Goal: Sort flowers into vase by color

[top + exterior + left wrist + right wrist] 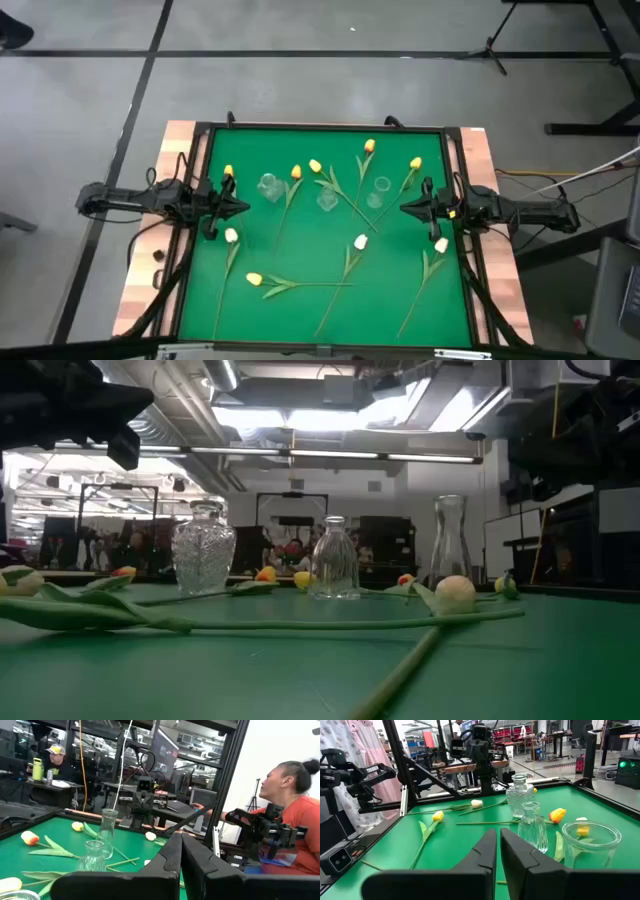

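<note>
Nothing is sorted yet: the flowers (pixel 300 285) lie scattered flat across the green counter (pixel 450 310) around three empty glass vases (pixel 327 200) near its middle, while the left end effector (pixel 238 207) and right end effector (pixel 407 209) hover clenched and empty at opposite side edges (likely parked clear).

Bright overhead lighting, glaring ceiling panels

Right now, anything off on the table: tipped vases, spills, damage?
Nothing stands out. The three clear glass vases stand upright mid-mat and look empty; the artificial tulips lie loose across the green mat, none in a vase yet. No spill or breakage shows. Left gripper and right gripper wait at the mat's sides.
</note>
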